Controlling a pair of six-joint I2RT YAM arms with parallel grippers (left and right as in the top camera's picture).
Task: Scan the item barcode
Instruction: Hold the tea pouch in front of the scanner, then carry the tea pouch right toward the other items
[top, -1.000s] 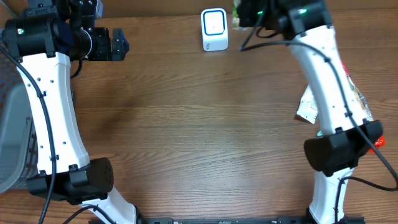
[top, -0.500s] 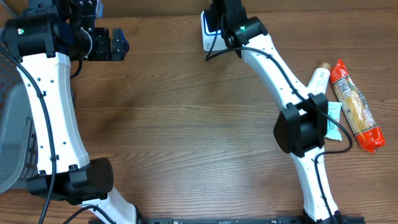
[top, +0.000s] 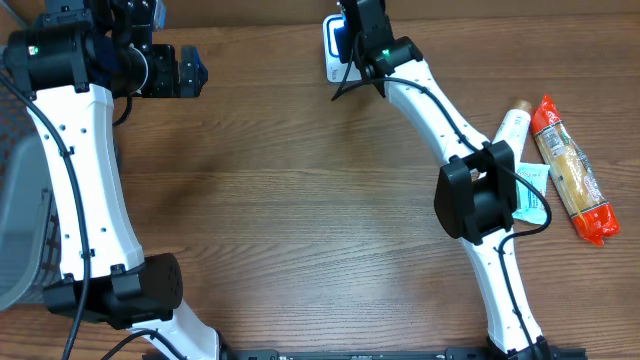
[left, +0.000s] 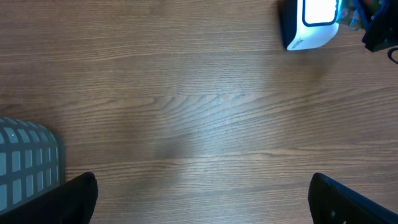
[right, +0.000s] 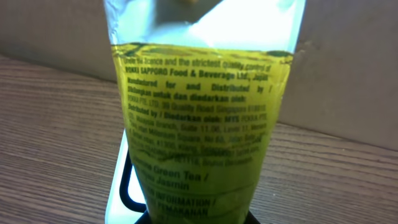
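A green tea pouch (right: 199, 124) with black print fills the right wrist view, and my right gripper (right: 202, 219) is shut on its lower end. Right behind the pouch glows the white lit face of the barcode scanner (right: 124, 180). From overhead the right gripper (top: 360, 28) sits over the scanner (top: 336, 48) at the table's far edge, and the pouch is hidden under it. My left gripper (top: 186, 70) hangs open at the far left with nothing in it; its dark fingertips (left: 74, 199) frame bare wood, with the scanner (left: 311, 22) at the top right.
At the right side lie a red-and-orange snack pack (top: 570, 170), a pale tube (top: 510, 125) and a small white-teal packet (top: 530, 195). A grey mesh basket (top: 20, 220) stands at the left edge, its corner (left: 28, 155) in the left wrist view.
My right arm has swung left, carrying the pouch from beside the scanner to in front of it, which uncovered the items at the right. The left arm has not moved.
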